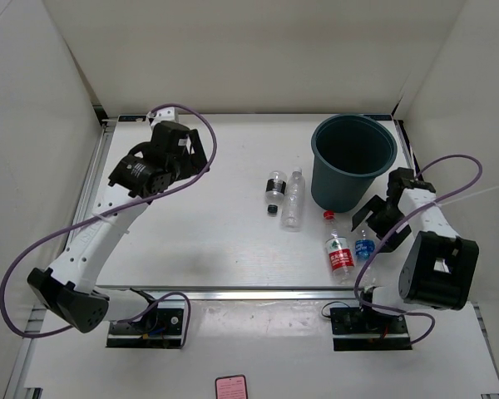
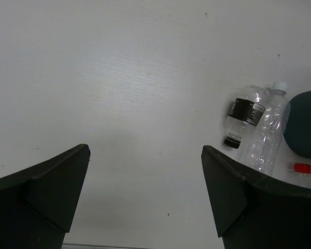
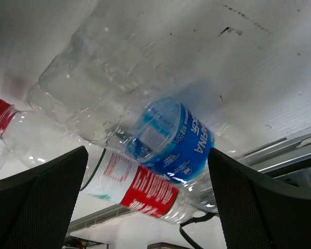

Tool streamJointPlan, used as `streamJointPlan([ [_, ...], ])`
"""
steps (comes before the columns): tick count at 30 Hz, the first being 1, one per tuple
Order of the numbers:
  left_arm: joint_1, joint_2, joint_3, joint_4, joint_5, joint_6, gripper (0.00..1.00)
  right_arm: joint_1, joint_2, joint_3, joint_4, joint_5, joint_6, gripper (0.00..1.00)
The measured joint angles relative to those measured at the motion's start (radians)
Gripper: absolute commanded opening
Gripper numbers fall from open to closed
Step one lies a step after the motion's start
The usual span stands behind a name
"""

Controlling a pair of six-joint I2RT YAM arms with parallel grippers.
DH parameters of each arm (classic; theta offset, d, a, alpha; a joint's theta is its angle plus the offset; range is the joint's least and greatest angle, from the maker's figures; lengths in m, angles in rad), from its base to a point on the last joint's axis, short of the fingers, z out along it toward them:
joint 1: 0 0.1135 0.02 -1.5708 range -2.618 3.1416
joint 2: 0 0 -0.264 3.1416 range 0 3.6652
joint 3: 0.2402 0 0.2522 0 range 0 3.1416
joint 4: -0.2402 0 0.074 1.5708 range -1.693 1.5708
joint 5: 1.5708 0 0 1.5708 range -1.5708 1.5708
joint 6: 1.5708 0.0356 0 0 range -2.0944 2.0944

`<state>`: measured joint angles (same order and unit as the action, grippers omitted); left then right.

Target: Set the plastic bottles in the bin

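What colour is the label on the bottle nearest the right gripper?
Blue with white lettering; the bottle shows best in the right wrist view.

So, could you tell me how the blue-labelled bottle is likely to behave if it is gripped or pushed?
The blue-labelled bottle looks empty, so it is probably very light. Its thin clear wall would likely dent under a squeeze. It seems to lie on its side beside the red-labelled bottle, so a push may roll it into that one.

Bin (image 1: 343, 184) far right on table (image 1: 216, 241), bottle pair (image 1: 293, 199) left of it, second pair (image 1: 339, 253) before it
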<state>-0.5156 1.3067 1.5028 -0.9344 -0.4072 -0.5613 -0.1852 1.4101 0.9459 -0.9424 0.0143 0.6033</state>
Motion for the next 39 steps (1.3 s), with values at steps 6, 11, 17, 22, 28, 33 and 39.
streamJointPlan([
  [6, 0.000, 0.023, 0.019, -0.001, -0.001, 0.000, 1.00, 0.015, 0.103, -0.008, 0.020, 0.032, 0.025, 0.98],
  [11, 0.000, 0.039, 0.030, -0.009, 0.000, 0.000, 1.00, 0.016, 0.168, -0.013, 0.021, 0.074, 0.063, 0.85],
  [17, 0.000, 0.042, 0.034, -0.019, 0.001, -0.001, 1.00, 0.016, 0.165, -0.003, -0.042, 0.144, 0.125, 0.41],
  [22, 0.000, 0.047, 0.034, -0.027, 0.005, -0.005, 1.00, 0.017, 0.018, 0.102, -0.183, 0.198, 0.203, 0.20],
  [28, 0.000, 0.047, 0.034, -0.030, 0.005, -0.008, 1.00, 0.033, -0.217, 0.467, -0.316, 0.222, 0.253, 0.11],
  [33, 0.000, 0.047, 0.034, -0.030, 0.008, -0.015, 1.00, 0.033, -0.269, 0.760, -0.328, 0.228, 0.224, 0.11],
  [39, 0.000, 0.047, 0.034, -0.029, 0.014, -0.016, 1.00, 0.042, -0.154, 0.969, -0.192, 0.289, 0.121, 0.10],
])
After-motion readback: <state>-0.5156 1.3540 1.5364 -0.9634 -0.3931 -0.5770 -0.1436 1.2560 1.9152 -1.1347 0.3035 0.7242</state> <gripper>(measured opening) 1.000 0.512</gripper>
